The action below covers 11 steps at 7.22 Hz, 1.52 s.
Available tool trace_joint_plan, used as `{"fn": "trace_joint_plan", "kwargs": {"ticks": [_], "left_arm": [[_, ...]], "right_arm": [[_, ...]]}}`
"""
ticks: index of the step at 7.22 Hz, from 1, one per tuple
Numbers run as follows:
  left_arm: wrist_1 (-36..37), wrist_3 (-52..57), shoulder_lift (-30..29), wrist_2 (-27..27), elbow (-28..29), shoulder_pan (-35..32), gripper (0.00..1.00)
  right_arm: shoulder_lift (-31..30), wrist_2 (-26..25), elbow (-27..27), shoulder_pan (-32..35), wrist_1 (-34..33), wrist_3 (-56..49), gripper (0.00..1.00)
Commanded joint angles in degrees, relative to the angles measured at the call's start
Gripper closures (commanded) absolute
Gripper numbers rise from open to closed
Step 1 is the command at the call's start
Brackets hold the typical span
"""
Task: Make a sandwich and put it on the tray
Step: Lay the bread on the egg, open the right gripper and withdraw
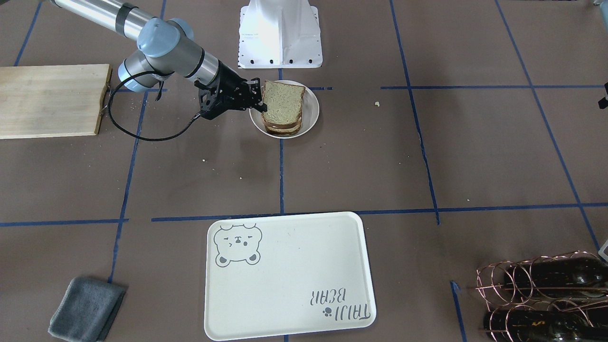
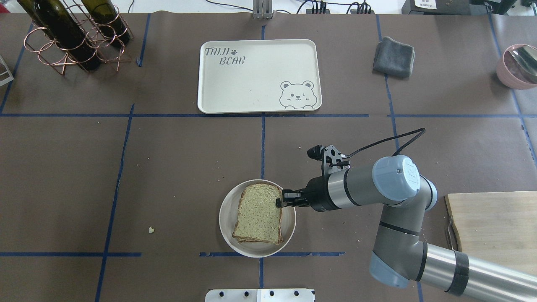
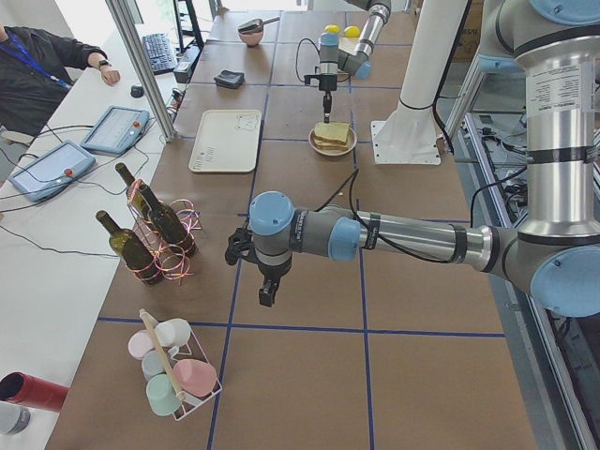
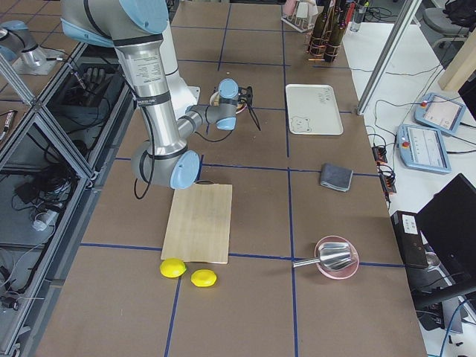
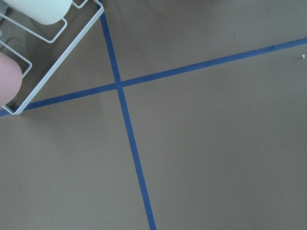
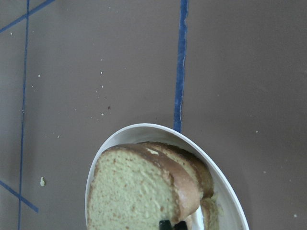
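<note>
The tray (image 1: pixel 289 275) lies nearest the front camera, the sandwich (image 1: pixel 281 105) not yet on it: it sits on a plate (image 1: pixel 311 111) well apart from the tray, toward the robot, long axis pointing at the tray. The right gripper (image 2: pixel 278 203), forearm level, meets its long edge at the corner nearer the tray; jaws narrow, whether pinching crust I cannot tell. The left gripper (image 3: pixel 266 298) hangs far off, jaws unreadable
</note>
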Motion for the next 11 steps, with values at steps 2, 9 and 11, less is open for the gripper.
{"fn": "trace_joint_plan", "kwargs": {"ticks": [2,9,11], "left_arm": [[0.0,0.0,0.0,0.0,-0.1,0.0,0.0],[-7.2,-0.7,-9.6,-2.8,1.4,0.3,0.0],[-10.1,-5.8,-10.5,-10.3,1.0,4.4,0.0]], "right_arm": [[-0.4,3.1,0.7,4.2,-4.1,-0.2,0.0],[-4.7,18.2,1.6,35.5,-44.5,-50.0,0.0],[-10.4,18.6,1.2,46.3,-54.6,-78.3,0.0]]}}
